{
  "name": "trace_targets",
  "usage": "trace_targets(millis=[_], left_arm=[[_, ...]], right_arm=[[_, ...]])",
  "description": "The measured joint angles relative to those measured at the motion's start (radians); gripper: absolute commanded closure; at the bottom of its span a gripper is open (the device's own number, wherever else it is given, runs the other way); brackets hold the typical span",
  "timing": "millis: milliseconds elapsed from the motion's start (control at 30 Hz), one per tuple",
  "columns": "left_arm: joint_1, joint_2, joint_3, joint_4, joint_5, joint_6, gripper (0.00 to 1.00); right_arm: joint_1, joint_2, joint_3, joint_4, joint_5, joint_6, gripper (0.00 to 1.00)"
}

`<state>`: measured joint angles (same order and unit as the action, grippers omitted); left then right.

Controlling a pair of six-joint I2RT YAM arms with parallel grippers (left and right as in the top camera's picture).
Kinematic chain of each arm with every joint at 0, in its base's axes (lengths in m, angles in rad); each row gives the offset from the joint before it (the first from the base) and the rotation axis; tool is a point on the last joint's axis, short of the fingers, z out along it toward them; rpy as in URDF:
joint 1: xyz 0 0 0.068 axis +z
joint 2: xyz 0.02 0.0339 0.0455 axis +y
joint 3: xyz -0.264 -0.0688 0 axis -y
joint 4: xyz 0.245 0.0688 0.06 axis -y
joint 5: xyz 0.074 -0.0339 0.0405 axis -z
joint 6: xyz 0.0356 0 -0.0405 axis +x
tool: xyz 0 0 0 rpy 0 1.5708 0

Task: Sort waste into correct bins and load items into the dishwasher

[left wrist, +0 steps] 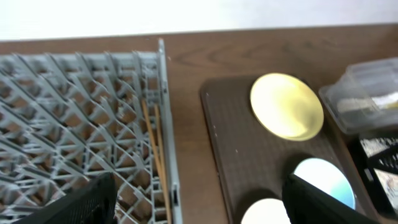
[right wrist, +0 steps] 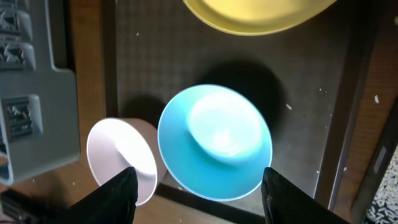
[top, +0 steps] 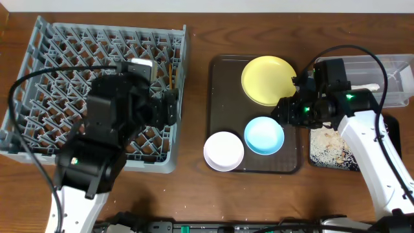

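Broadly, the waste half looks done and the dishwasher half is partly done; loose rice scraps (top: pixel 330 145) lie on the black tray (top: pixel 312 163) at the right edge of the worktop (top: pixel 194 194), and a white crumpled piece (top: pixel 365 86) rests inside the clear tub (top: pixel 394 65) just beyond it; the green wrapper I cannot make out in any view. In the grey dish rack (top: pixel 65 58) on the left, the two chopsticks (left wrist: pixel 155 143) lie along its right side, and the whitish thing near the far middle is part of my left arm, not the cup. Left to load, by my reading, are three pieces on the dark brown serving tray (top: pixel 223 90): the yellow plate (top: pixel 268 79) at the far end, the light blue bowl (top: pixel 264 136) nearer, and the white bowl (top: pixel 224 150) just beside it at the near left corner. The right gripper (right wrist: pixel 199 177) hangs just beyond and to the right of the blue bowl with fingers spread and nothing between them – probably the next pick; the left gripper (left wrist: pixel 199 180) hovers above the rack's right edge, likewise spread and empty.
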<state>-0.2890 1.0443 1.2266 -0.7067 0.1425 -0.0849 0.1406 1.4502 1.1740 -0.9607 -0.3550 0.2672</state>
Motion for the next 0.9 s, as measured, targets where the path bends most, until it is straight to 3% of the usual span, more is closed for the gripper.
trace_targets(millis=[167,400,433,467,533,900], left_arm=[[-0.016,0.085,0.0,0.002,0.106,0.002,0.23],[-0.124,0.256,0.0,0.032,0.2,0.003,0.22],[-0.142,0.28,0.0,0.048,0.204,0.003,0.23],[-0.163,0.307,0.0,0.07,0.21,0.003,0.23],[-0.2,0.352,0.0,0.113,0.218,0.003,0.23],[-0.337,0.642,0.0,0.307,0.199,0.003,0.33]], right_arm=[[-0.088,0.0,0.01,-0.002,0.011,0.033,0.32],[-0.431,-0.013,0.097,-0.01,-0.087,0.067,0.27],[-0.481,-0.019,0.103,-0.018,-0.109,0.076,0.23],[-0.523,-0.024,0.105,-0.031,-0.124,0.086,0.12],[-0.589,-0.028,0.106,-0.069,-0.148,0.101,0.01],[-0.647,-0.028,0.106,-0.138,-0.165,0.116,0.01]])
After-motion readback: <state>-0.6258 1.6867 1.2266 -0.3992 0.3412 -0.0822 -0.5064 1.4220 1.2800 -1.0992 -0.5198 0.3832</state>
